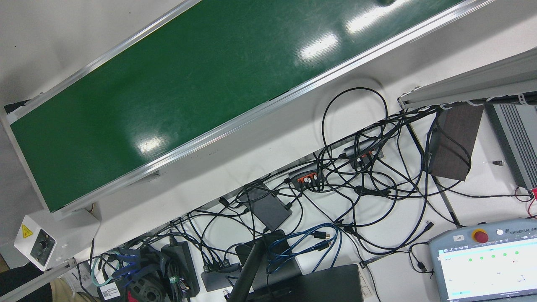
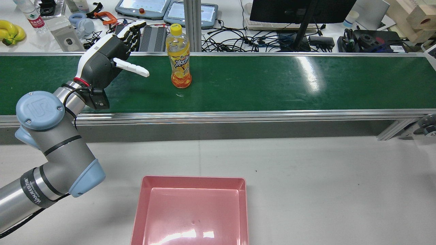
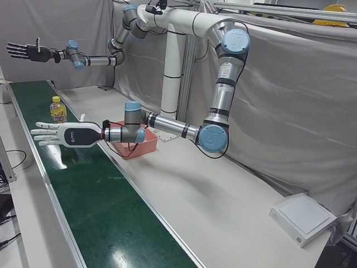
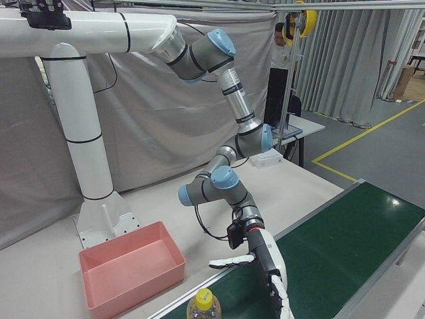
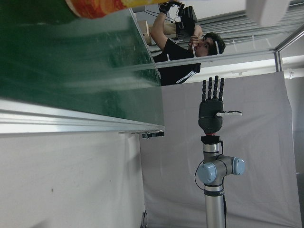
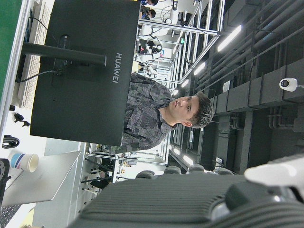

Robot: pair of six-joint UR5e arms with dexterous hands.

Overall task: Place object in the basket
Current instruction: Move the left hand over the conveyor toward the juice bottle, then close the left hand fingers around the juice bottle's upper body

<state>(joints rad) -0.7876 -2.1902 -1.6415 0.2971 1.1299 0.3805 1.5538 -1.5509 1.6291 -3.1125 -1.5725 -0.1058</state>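
Note:
A yellow-capped bottle of orange drink (image 2: 179, 58) stands upright on the green conveyor belt (image 2: 272, 81). My left hand (image 2: 110, 54) hovers over the belt a short way to the bottle's left, open, fingers spread, touching nothing. The same hand (image 3: 62, 135) and the bottle (image 3: 56, 110) show in the left-front view, and both appear again, hand (image 4: 267, 266) and bottle (image 4: 204, 306), in the right-front view. The pink basket (image 2: 192, 178) sits empty on the white table nearer the robot. My right hand (image 3: 25, 52) is raised high beyond the belt's far end, open and holding nothing.
Behind the belt lie cables, teach pendants (image 2: 143, 7), a monitor (image 2: 299, 10) and a bunch of bananas (image 2: 10, 30). A person (image 5: 183, 52) stands past the belt. The white pedestal (image 4: 86, 159) rises behind the basket.

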